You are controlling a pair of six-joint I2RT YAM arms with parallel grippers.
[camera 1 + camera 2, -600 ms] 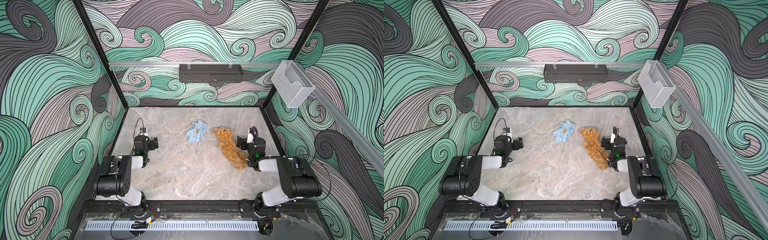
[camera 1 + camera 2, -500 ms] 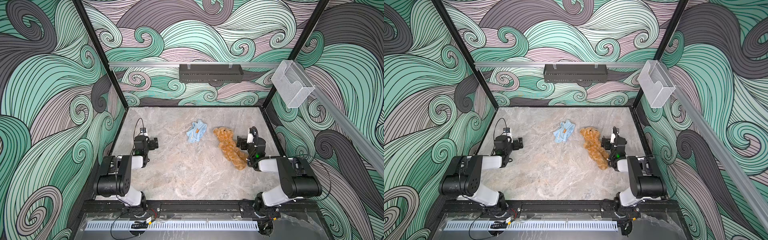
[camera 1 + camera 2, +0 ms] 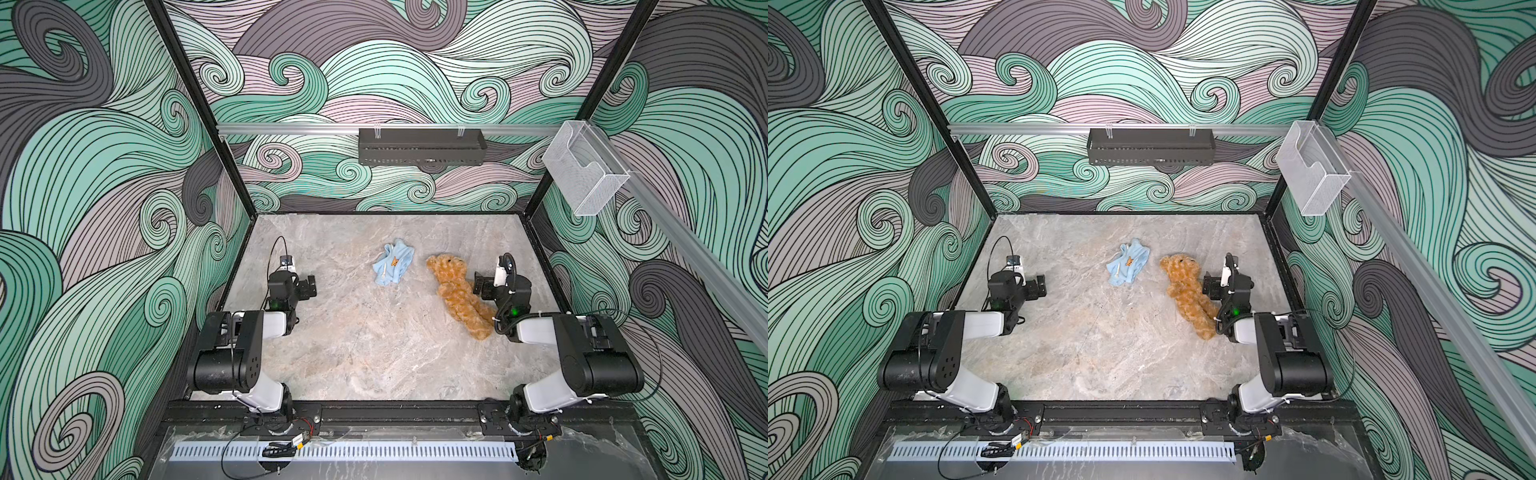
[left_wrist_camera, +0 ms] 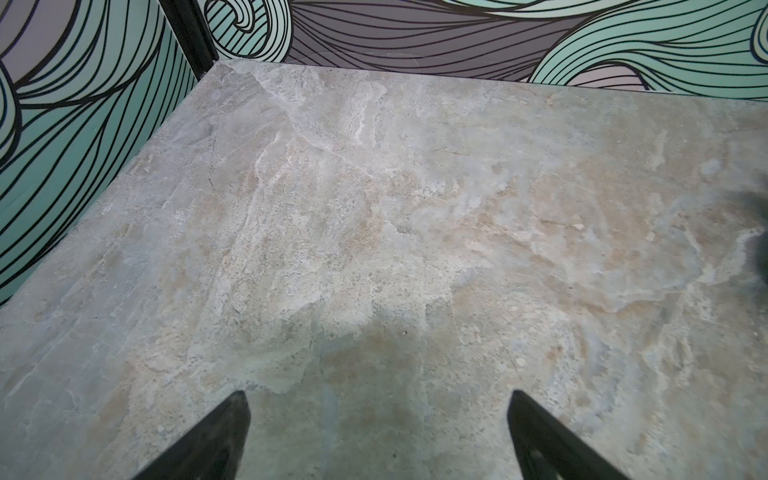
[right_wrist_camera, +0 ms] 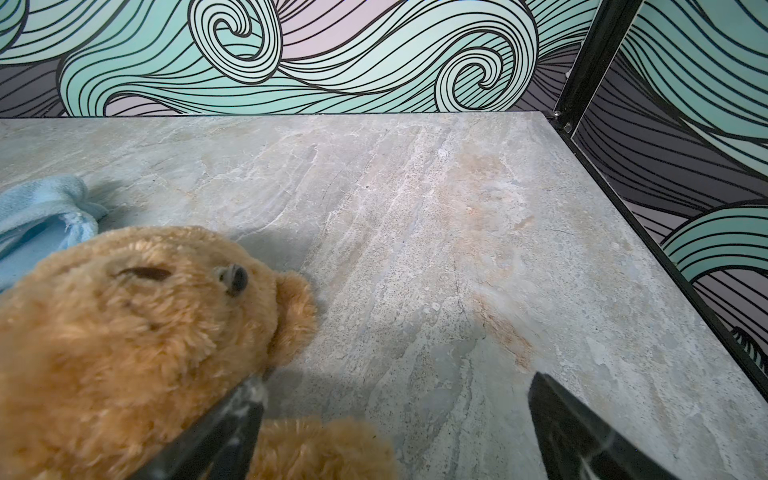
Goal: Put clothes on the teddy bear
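The teddy bear [image 3: 457, 297] [image 3: 1187, 293], shaggy golden-brown, lies on its back on the marble table, head toward the back wall. A crumpled light-blue garment [image 3: 392, 266] [image 3: 1127, 266] lies just left of its head. My right gripper [image 3: 482, 286] [image 3: 1210, 286] sits low beside the bear's right flank, open. In the right wrist view the bear's face [image 5: 124, 324] fills the near side, a furry limb pokes in between the fingers of that gripper [image 5: 397, 382], and the garment [image 5: 37, 212] shows beyond. My left gripper [image 3: 307, 286] [image 4: 376, 399] is open over bare table, far from both.
Patterned walls close the table on three sides, with black corner posts [image 3: 540, 195]. A black wire shelf [image 3: 422, 147] hangs on the back wall and a white wire-mesh bin [image 3: 584, 174] on the right rail. The arm bases stand along the front rail [image 3: 374, 411].
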